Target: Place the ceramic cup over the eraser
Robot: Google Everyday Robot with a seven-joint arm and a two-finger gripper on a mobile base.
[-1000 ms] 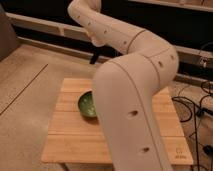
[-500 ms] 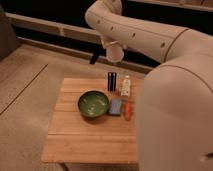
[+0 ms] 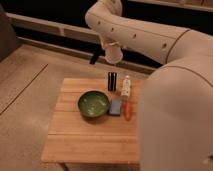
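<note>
My gripper (image 3: 113, 53) hangs from the arm above the far edge of the wooden table (image 3: 75, 140). It is shut with no cup in it, held in the air above the black can (image 3: 112, 81). The eraser (image 3: 116, 106), a flat blue-grey block, lies on the table just right of the green bowl (image 3: 93, 104). The gripper is well above the eraser and farther back.
A small white bottle (image 3: 126, 86) stands right of the black can. An orange object (image 3: 128, 111) lies right of the eraser. My large pale arm (image 3: 175, 100) covers the table's right side. Dark shelving runs behind the table.
The arm has swung from in front of the table to the right, uncovering the bowl, can, bottle and eraser. The gripper hangs above the table's far edge.
</note>
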